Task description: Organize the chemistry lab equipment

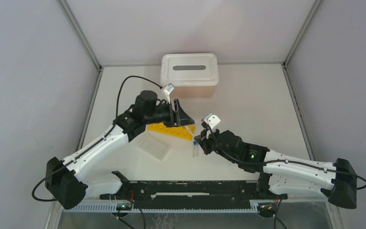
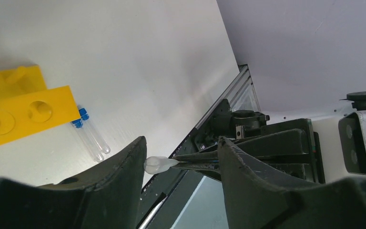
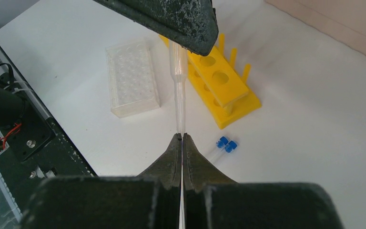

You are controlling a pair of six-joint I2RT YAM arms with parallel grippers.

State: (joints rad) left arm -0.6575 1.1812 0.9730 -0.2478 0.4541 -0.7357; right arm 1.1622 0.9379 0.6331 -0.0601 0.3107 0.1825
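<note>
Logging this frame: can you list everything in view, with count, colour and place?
storage box: one, pink with a white slotted lid, far middle of the table
tube rack: one, yellow, mid-table, holes empty
well plate: one, clear, flat on the table just near of the rack
vials: two, clear with blue caps, lying side by side off the rack's right end
transfer pipette: one, clear, held in the air above the rack, between the two claws
table: one, white
left claw: one, black, open around the pipette's bulb
right claw: one, black, shut on the pipette's thin stem
arms: two, white and black, bases at the near edge
</note>
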